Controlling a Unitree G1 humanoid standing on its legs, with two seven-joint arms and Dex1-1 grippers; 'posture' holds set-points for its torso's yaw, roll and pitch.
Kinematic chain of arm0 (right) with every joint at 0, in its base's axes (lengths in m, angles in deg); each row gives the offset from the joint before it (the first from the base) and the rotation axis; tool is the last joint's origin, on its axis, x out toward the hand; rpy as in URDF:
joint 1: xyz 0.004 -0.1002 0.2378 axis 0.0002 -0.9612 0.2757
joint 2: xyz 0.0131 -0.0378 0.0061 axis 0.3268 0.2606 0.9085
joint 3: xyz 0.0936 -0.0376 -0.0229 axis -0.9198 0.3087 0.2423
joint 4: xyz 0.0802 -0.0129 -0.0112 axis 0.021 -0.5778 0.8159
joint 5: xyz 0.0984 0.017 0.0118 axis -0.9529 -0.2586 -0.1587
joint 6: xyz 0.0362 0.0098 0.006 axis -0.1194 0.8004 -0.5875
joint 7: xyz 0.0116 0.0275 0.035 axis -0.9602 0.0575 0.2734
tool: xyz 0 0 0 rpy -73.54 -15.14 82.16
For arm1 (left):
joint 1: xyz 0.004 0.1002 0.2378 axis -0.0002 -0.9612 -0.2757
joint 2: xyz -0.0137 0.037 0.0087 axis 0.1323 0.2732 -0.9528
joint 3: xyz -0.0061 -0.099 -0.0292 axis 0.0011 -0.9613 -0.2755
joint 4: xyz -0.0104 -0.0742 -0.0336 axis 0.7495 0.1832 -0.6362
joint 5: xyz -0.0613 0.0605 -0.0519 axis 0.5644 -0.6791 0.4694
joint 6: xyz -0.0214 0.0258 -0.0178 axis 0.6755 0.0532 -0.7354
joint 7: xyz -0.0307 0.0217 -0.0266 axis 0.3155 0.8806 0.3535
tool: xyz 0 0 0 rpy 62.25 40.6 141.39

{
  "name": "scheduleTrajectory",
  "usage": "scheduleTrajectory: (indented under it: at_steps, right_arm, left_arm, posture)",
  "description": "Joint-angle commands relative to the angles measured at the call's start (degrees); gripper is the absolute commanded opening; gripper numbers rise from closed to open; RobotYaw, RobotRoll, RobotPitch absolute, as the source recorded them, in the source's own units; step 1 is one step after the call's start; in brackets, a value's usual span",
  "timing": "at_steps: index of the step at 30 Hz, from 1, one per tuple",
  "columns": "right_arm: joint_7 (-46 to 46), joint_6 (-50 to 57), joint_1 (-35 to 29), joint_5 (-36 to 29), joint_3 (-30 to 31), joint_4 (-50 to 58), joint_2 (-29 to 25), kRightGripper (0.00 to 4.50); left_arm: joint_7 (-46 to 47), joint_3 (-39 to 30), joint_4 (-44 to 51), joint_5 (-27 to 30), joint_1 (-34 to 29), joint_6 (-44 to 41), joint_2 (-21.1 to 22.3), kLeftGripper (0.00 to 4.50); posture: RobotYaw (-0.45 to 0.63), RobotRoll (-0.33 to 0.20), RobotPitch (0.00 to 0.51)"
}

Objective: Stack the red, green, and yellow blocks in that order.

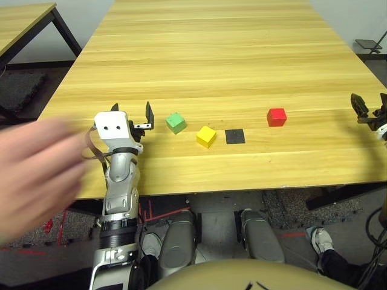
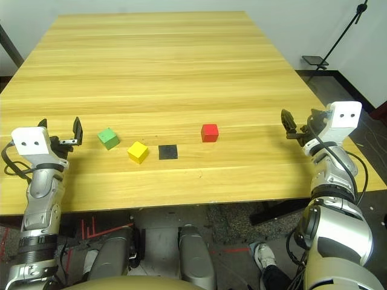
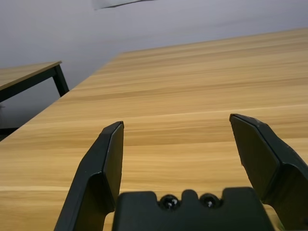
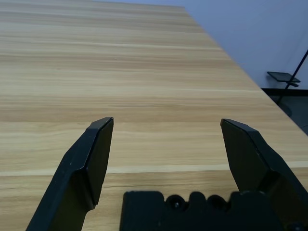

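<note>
Three small blocks, red [image 2: 209,133], green [image 2: 109,139] and yellow [image 2: 138,153], are seen apart on the wooden surface [image 1: 205,72]. No writing can be read on them. Both end effectors, left [image 3: 178,122] and right [image 4: 167,122], are opened wide, and nothing is held.

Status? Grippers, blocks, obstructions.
Both grippers open, empty. Green, yellow, red blocks apart, unstacked. Person's hand near left arm.

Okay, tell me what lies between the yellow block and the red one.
The black square patch lies between the yellow block and red block, in both eye views.
</note>
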State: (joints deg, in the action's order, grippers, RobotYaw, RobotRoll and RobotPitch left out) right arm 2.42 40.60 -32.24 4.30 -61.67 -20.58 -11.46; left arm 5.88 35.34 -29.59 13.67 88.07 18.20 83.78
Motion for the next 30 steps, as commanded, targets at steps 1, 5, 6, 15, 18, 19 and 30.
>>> scheduleTrajectory:
  at_steps: [1,5,6,15,18,19,30]
  right_arm:
    - [1.0,1.5,0.8,-0.7,-0.2,-1.0,0.4,4.50]
    - [4.5,5.0,4.3,1.8,2.5,-0.5,-1.3,4.50]
    - [6.8,6.2,5.5,2.4,3.7,0.1,-1.6,4.50]
    - [40.5,19.5,14.4,8.7,21.5,8.7,-0.5,4.50]
    - [46.1,17.3,17.8,12.9,26.8,6.5,-0.6,4.50]
    - [46.9,15.6,18.8,14.6,28.5,5.4,-0.6,4.50]
    - [43.4,5.2,27.4,27.0,37.5,-3.9,3.4,4.50]
  left_arm:
    - [1.4,-0.6,0.6,-0.6,-0.5,0.7,-0.2,4.48]
    - [-1.4,0.2,4.8,1.9,-0.5,-2.9,1.0,4.48]
    - [-2.5,0.5,6.6,3.2,0.2,-4.7,1.4,4.48]
    - [-28.9,9.1,16.5,20.3,7.3,-28.1,16.8,4.48]
    - [-35.6,12.6,17.3,22.2,8.5,-31.7,21.3,4.48]
    - [-37.1,13.5,17.3,22.4,8.8,-32.7,22.2,4.48]
    - [-44.1,20.3,18.0,19.0,11.4,-33.4,26.0,4.48]
  posture:
    - [0.17,-0.153,0.078]
    - [0.16,-0.152,0.083]
    - [0.16,-0.155,0.085]
    - [0.23,-0.178,0.070]
    - [0.24,-0.177,0.072]
    - [0.26,-0.179,0.070]
    - [0.34,-0.189,0.086]
